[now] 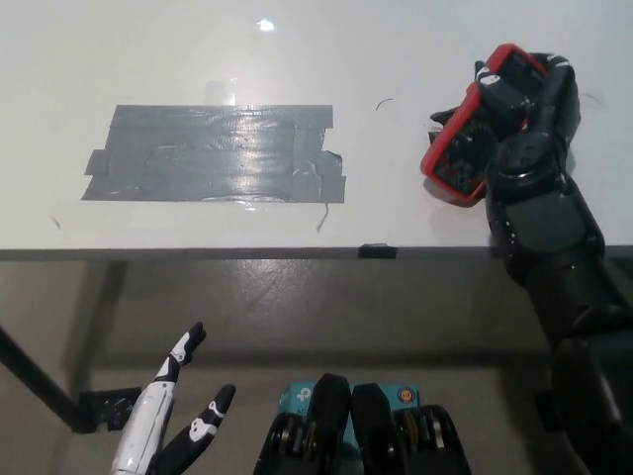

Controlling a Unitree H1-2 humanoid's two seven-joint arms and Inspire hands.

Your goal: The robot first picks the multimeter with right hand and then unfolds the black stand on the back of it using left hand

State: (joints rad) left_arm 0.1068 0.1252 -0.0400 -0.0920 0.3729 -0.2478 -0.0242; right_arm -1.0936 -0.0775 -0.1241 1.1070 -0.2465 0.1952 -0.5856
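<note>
The multimeter (467, 139), red-cased with a dark face, is tilted above the white table (396, 59) at the right. My black right hand (529, 119) is shut on it, fingers wrapped around its upper right side. The black stand on its back is hidden from this view. My white left hand (173, 416) rests open at the lower left, below the table's front edge, far from the multimeter.
A large patch of grey tape (213, 153) covers the table's left middle. A small black tab (377, 250) sits on the front edge. A dark table leg (40, 391) runs at the lower left.
</note>
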